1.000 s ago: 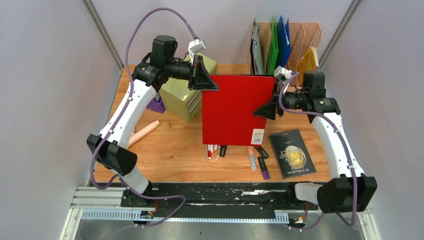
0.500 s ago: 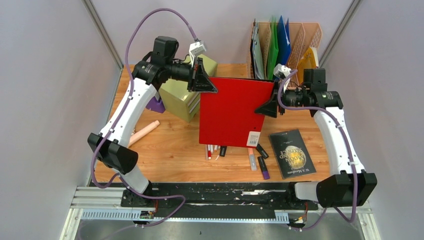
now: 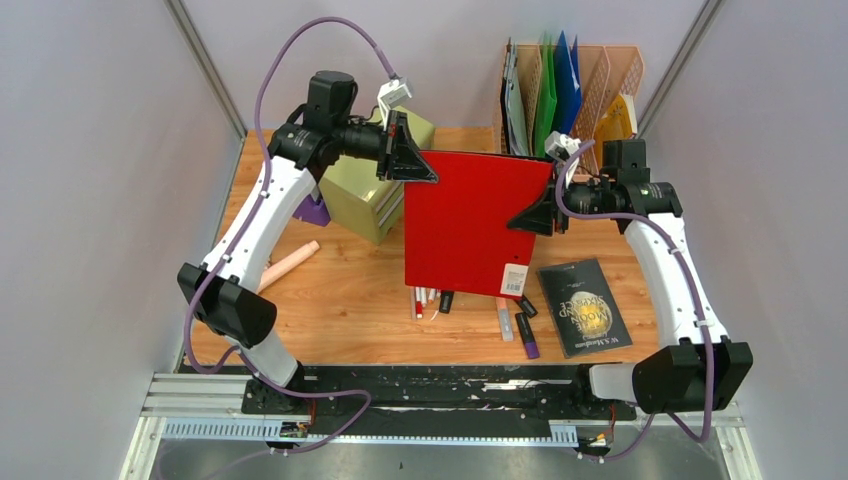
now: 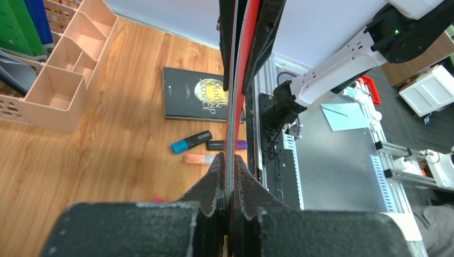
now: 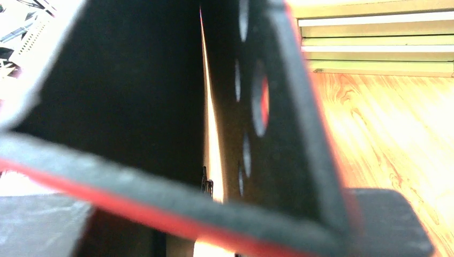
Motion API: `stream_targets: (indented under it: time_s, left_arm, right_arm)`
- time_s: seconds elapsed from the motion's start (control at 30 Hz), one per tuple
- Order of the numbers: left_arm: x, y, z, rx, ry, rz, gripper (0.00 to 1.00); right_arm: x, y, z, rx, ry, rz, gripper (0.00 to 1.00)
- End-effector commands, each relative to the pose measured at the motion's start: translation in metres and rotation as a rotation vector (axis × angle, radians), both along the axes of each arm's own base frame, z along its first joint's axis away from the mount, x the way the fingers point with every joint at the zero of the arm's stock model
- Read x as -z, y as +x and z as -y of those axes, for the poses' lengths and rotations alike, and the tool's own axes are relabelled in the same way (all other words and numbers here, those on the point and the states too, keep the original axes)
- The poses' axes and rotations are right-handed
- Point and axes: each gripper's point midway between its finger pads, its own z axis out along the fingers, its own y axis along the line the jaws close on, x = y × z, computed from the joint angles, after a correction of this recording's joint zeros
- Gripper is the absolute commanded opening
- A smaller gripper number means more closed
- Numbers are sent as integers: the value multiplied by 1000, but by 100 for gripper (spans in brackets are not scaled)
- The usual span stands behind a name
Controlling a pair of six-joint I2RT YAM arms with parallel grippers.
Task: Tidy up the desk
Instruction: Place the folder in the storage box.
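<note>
A red folder (image 3: pixel 465 220) hangs upright above the wood-grain desk (image 3: pixel 340 300), held by both arms. My left gripper (image 3: pixel 420 165) is shut on the folder's top left corner. In the left wrist view the fingers (image 4: pixel 229 160) pinch the folder (image 4: pixel 243 80) edge-on. My right gripper (image 3: pixel 540 215) is shut on the folder's right edge. In the right wrist view the gripper (image 5: pixel 211 176) and the folder's dark, red-rimmed covers (image 5: pixel 160 214) are close and blurred.
An olive-green drawer chest (image 3: pixel 365 195) stands behind the folder at the left. A peach file rack (image 3: pixel 600 85) with folders is at the back right. Several markers (image 3: pixel 505 318) and pens (image 3: pixel 430 300) lie under the folder, and a black book lies to its right. A peach stick (image 3: pixel 290 265) lies at the left.
The red folder has tilted and shifted a little between the two grippers. The left gripper keeps its hold; the right has just closed on the folder.
</note>
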Motion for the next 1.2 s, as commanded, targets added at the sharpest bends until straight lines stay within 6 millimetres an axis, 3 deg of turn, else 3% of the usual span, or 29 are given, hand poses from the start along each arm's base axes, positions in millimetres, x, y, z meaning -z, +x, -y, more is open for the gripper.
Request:
stream_targets:
  time_s: [0.0,0.07,0.13,0.23,0.27,0.3,0.37,0.53,0.7,0.83,1.0,1.17]
  left_arm:
    - [-12,-1,-2,12,-24,47,0]
    - [-9,3,-3,-6,-8,50,0]
    - [-7,11,-5,-32,3,57,15]
    - [-4,28,-12,-109,20,42,63]
    - [-3,37,-15,-151,27,39,70]
    - [-1,41,-17,-176,35,34,84]
    - [2,53,-24,-254,53,42,98]
    - [9,74,-40,-396,94,52,100]
    - [13,77,-50,-466,133,76,100]
    - [13,78,-58,-514,156,104,100]
    - [10,75,-63,-536,160,140,100]
    - [8,73,-64,-536,155,153,100]
  right_arm:
    - [-12,-6,-2,-23,9,84,1]
    - [-13,-4,0,-9,-7,102,0]
    - [-17,-2,1,8,-17,113,0]
    - [-27,2,6,45,-20,116,0]
    - [-31,4,7,59,-19,119,0]
    - [-36,6,8,76,-22,126,0]
    - [-46,10,11,117,-24,144,0]
    - [-79,32,23,298,-47,240,0]
    - [-120,71,61,616,-96,372,0]
    - [-173,91,104,847,-94,473,0]
    - [-240,96,144,1047,-28,587,0]
    - [-287,107,175,1200,0,689,0]
